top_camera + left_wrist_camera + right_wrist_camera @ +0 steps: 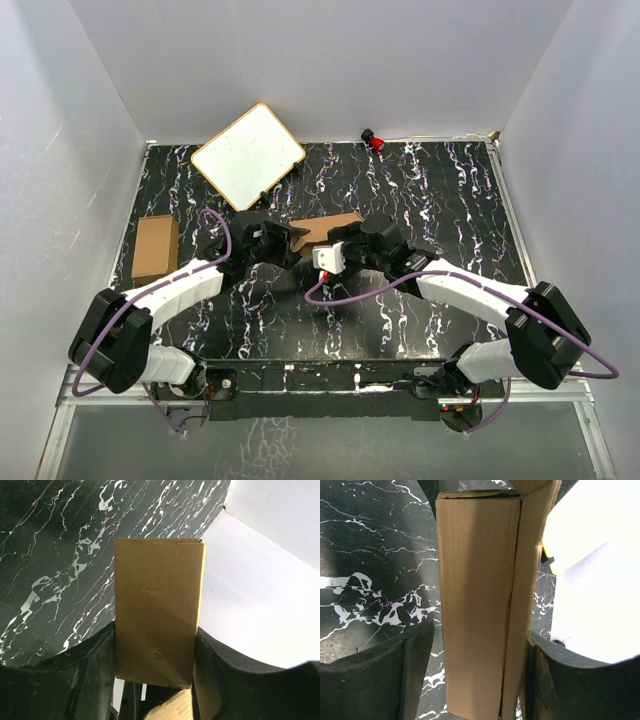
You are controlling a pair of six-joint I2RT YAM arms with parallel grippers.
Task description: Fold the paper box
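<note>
the paper box (325, 230) is at the middle of the table (440, 200), long axis roughly 9 to 3 o'clock, left fingers (85, 680) clenched on its 9 o'clock end, right fingers (380, 680) straddling the 3 o'clock end, their grip impossible to tell

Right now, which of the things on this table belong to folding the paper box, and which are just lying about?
For the job: the paper box, gripped by the left hand and straddled by the right hand.
Lying about: the other brown carton on the left, the white board, the small red object at the back.
</note>
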